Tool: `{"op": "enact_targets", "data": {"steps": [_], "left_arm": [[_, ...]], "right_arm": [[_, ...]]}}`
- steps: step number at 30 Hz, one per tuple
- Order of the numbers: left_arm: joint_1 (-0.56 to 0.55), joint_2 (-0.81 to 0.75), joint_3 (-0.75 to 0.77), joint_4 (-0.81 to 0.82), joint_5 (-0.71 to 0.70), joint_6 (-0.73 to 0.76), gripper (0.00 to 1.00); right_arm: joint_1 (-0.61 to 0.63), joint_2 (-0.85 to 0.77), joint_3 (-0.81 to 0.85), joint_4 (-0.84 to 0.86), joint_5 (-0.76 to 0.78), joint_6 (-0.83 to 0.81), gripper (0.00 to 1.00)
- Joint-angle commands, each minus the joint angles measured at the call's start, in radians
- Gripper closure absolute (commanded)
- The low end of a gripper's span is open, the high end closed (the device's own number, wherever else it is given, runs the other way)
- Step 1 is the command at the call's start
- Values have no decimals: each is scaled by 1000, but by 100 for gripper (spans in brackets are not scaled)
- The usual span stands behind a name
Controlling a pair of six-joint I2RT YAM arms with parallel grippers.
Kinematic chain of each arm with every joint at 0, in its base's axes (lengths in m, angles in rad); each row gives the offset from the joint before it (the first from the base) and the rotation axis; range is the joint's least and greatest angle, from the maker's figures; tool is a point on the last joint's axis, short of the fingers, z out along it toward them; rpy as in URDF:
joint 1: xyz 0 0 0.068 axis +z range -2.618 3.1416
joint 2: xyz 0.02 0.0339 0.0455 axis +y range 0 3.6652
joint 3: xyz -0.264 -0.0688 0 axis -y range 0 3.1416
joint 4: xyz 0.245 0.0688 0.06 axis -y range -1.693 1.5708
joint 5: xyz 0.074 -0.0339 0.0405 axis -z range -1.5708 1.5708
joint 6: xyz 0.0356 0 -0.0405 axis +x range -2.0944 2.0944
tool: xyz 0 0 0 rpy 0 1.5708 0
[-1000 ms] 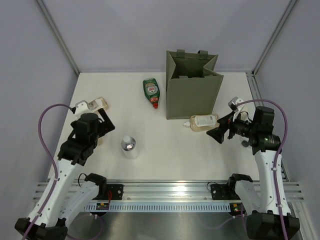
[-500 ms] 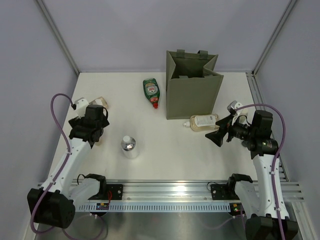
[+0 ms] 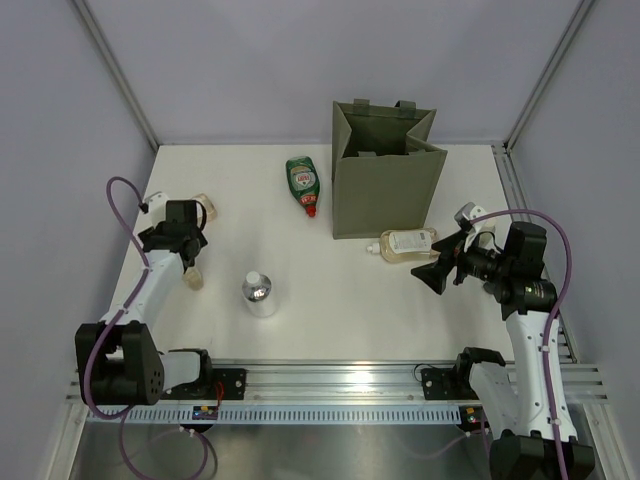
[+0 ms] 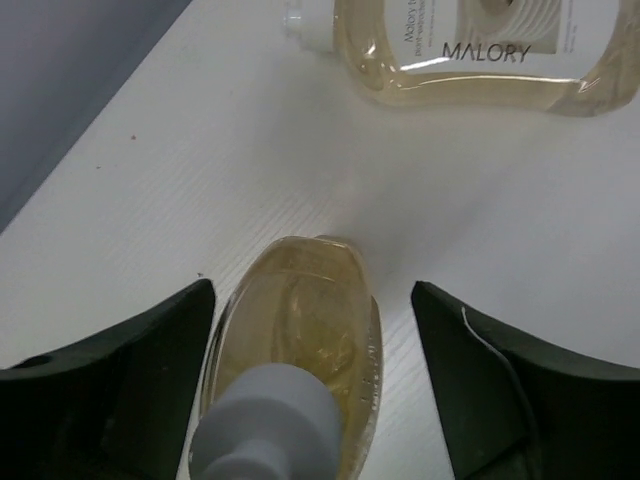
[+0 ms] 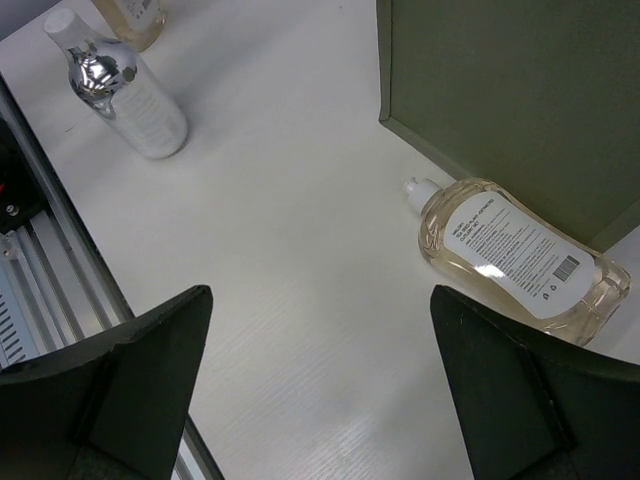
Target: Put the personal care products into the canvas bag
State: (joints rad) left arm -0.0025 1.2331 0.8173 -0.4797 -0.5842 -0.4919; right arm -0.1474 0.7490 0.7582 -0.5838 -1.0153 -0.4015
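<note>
Left arm has swung out since a second ago, so the left tool (image 4: 312,300) now stands astride the small yellowish bottle (image 4: 300,340) by the table (image 3: 330,320) edge; the right arm has barely shifted.

Its fingers are spread on either side of that bottle, close on the left but not yet pinching, probably lined up for a first pick. The labelled amber bottle (image 4: 480,50) lies just beyond, and the wall is near, so there is little room there. The right tool (image 3: 440,270) hangs spread wide and empty, aimed at the second amber bottle (image 3: 408,243) lying against the foot of the canvas bag (image 3: 385,190). The bag stands upright and open-mouthed at the far side. The green bottle (image 3: 302,183) and silver can (image 3: 258,293) lie apart, leaving open table between them for the carry.
</note>
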Motion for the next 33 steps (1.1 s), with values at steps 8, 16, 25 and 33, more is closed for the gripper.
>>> {"op": "enact_targets", "data": {"steps": [8, 16, 25, 33], "left_arm": [[24, -113, 8, 153, 205, 58, 100], [22, -270, 52, 159, 450, -75, 100], [-62, -207, 120, 225, 767, -342, 100], [-272, -146, 169, 233, 761, -514, 100]], "right_arm": [[-23, -8, 0, 24, -32, -19, 1], [-29, -13, -2, -14, -109, -57, 1], [64, 113, 133, -116, -73, -148, 1], [591, 338, 346, -18, 577, -48, 6]]}}
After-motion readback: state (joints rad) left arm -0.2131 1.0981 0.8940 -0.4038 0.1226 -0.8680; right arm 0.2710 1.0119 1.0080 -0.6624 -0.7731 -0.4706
